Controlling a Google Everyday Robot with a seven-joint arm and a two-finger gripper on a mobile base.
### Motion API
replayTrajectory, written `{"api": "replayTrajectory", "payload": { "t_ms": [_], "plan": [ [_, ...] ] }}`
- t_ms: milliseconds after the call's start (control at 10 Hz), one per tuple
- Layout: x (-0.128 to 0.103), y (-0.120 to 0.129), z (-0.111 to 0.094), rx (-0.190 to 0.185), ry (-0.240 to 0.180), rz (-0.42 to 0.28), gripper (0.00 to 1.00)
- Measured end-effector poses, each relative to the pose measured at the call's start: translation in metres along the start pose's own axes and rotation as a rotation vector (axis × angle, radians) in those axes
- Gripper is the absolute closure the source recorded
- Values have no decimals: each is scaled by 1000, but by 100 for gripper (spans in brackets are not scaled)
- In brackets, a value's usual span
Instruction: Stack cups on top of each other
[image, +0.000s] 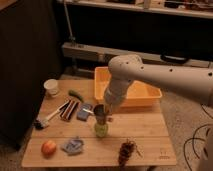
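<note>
Camera view shows the pincer (107, 111) low over the middle of the worktop (145, 135), at the rim of the dark metal cup (99, 115); whether it is clamped or apart cannot be told. That cup is upright above the green cup (101, 131). The cream-white cup (51, 87) sits well apart, at the far left corner. 1 yellow bin (145, 97) lies behind the arm.

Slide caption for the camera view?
Gripper at the dark metal cup, directly above the green cup on the wooden table; white cup stands apart.
</note>
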Motion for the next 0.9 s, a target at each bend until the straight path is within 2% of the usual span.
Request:
{"api": "replayTrajectory", "payload": {
  "t_ms": [200,500,900],
  "plan": [
    [6,-3,3,4,17,-9,100],
    [13,-7,20,-3,59,-24,100],
    [16,-12,43,-22,72,-48,100]
  ]
}}
